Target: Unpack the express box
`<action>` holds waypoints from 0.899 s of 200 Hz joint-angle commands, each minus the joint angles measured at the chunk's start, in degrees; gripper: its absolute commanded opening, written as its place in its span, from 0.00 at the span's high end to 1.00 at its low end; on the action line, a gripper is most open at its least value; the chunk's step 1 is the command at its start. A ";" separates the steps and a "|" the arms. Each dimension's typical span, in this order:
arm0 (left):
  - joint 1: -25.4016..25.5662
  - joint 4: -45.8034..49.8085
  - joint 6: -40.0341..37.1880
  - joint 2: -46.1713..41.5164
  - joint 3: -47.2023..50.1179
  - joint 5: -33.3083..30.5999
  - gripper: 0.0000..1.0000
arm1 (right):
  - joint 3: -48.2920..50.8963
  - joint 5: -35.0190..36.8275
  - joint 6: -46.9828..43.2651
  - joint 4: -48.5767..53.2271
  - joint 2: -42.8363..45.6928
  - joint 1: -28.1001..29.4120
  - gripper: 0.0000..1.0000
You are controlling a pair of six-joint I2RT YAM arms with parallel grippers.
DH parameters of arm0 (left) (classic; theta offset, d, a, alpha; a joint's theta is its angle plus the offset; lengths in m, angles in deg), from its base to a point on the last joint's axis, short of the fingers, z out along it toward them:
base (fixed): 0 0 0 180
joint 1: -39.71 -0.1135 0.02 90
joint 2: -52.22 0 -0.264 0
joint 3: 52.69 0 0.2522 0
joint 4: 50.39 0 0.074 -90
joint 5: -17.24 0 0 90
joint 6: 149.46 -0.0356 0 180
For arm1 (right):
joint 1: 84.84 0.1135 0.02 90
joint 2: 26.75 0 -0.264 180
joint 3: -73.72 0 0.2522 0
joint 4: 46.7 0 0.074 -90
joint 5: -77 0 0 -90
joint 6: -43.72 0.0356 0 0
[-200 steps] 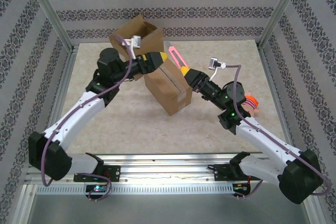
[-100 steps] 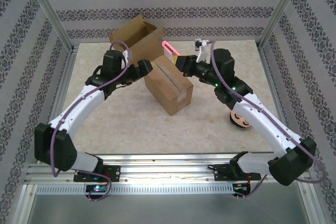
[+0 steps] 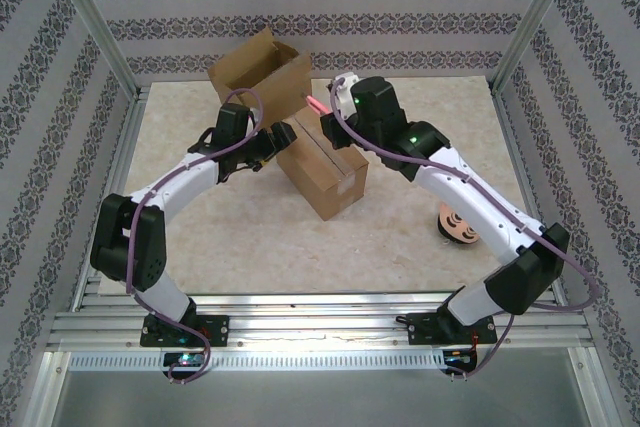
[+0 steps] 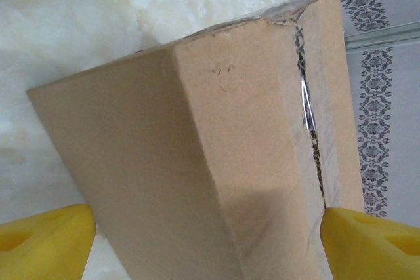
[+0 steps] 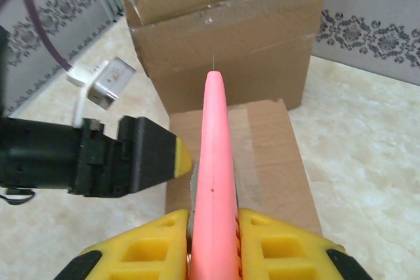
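Note:
The sealed express box (image 3: 322, 169) lies mid-table with clear tape along its top seam (image 4: 308, 116). My left gripper (image 3: 280, 139) is open at the box's left end. In the left wrist view its yellow fingertips (image 4: 46, 237) stand on either side of the box (image 4: 197, 149). My right gripper (image 3: 328, 117) is shut on a pink utility knife (image 5: 214, 155). The knife's tip points over the box's far end (image 5: 275, 155), close beside one left fingertip (image 5: 180, 155). I cannot tell whether the blade touches the tape.
An opened cardboard box (image 3: 262, 69) stands at the back, just behind the sealed one and beyond the knife tip (image 5: 223, 44). A toy with a face lies on the table at the right. Patterned walls and metal posts close in the table.
The right arm swung left and back, carrying the knife over the box's far end and uncovering the toy's face. The left gripper settled around the box's left end, its jaws slightly narrower.

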 commanded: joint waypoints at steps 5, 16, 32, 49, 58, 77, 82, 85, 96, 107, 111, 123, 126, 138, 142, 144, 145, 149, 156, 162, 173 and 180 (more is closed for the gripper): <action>-0.37 -6.23 2.07 -1.59 2.38 1.79 0.11 | -1.99 2.41 -2.34 0.93 -1.14 0.32 1.00; -0.31 -7.86 2.49 -1.17 2.76 2.59 0.11 | -1.91 2.38 -2.27 0.80 -1.68 0.40 1.00; -0.38 -9.74 4.14 -0.18 3.35 3.59 0.12 | -1.78 2.90 -2.32 0.71 -2.20 0.70 1.00; -0.26 -12.80 6.41 0.33 4.65 4.81 0.12 | -1.56 3.32 -2.57 0.58 -2.57 1.02 1.00; -0.20 -13.78 7.06 0.17 5.31 5.11 0.12 | -1.38 3.39 -2.64 0.46 -2.72 1.12 1.00; 0.05 -14.75 7.54 -0.50 6.42 5.11 0.12 | -1.12 3.59 -2.77 0.32 -3.20 1.39 1.00; 0.09 -14.91 7.59 -0.62 6.66 5.05 0.12 | -1.12 3.67 -2.85 0.28 -3.40 1.47 1.00; 0.07 -14.90 7.60 -0.71 6.75 4.85 0.12 | -1.12 3.69 -2.90 0.27 -3.51 1.50 1.00; 0.09 -14.90 7.45 -0.59 7.13 4.51 0.11 | -1.28 3.91 -3.07 0.27 -4.06 1.62 1.00; 0.08 -15.05 7.35 -0.24 7.29 4.11 0.10 | -1.60 4.14 -3.29 0.44 -4.67 1.91 1.00; 0.06 -15.42 7.36 0.00 7.44 4.06 0.10 | -1.71 4.37 -3.38 0.50 -4.84 2.06 1.00; 0.10 -17.47 8.00 0.71 8.08 4.32 0.10 | -1.98 4.98 -3.94 0.54 -5.45 2.34 1.00; 0.06 -17.98 8.20 0.91 8.28 4.26 0.10 | -1.99 5.11 -3.99 0.56 -5.60 2.38 1.00; 0.08 -19.53 8.78 1.55 9.01 4.16 0.11 | -2.25 5.47 -4.37 0.62 -6.22 2.76 1.00; 0.06 -19.86 8.95 1.71 9.15 4.19 0.11 | -2.32 5.59 -4.50 0.69 -6.41 2.83 1.00; 0.05 -20.03 8.97 1.84 9.28 4.20 0.11 | -2.34 5.67 -4.57 0.64 -6.50 2.91 1.00; 0.10 -20.14 9.02 1.83 9.36 4.18 0.12 | -2.34 5.67 -4.59 0.72 -6.56 2.95 1.00; 0.11 -20.37 9.10 1.91 9.53 4.16 0.12 | -2.43 5.82 -4.71 0.76 -6.73 3.13 1.00; 0.14 -20.68 9.16 2.00 9.91 4.16 0.13 | -2.52 6.15 -5.00 0.78 -7.03 3.40 1.00; 0.14 -20.86 9.09 2.08 10.22 4.15 0.13 | -2.56 6.49 -5.18 0.80 -7.28 3.59 1.00; 0.15 -21.09 8.94 2.18 10.76 4.14 0.14 | -2.61 6.95 -5.48 0.67 -7.80 3.95 1.00; 0.17 -21.26 8.91 2.33 11.03 4.15 0.15 | -2.76 7.35 -5.70 0.63 -7.98 4.13 1.00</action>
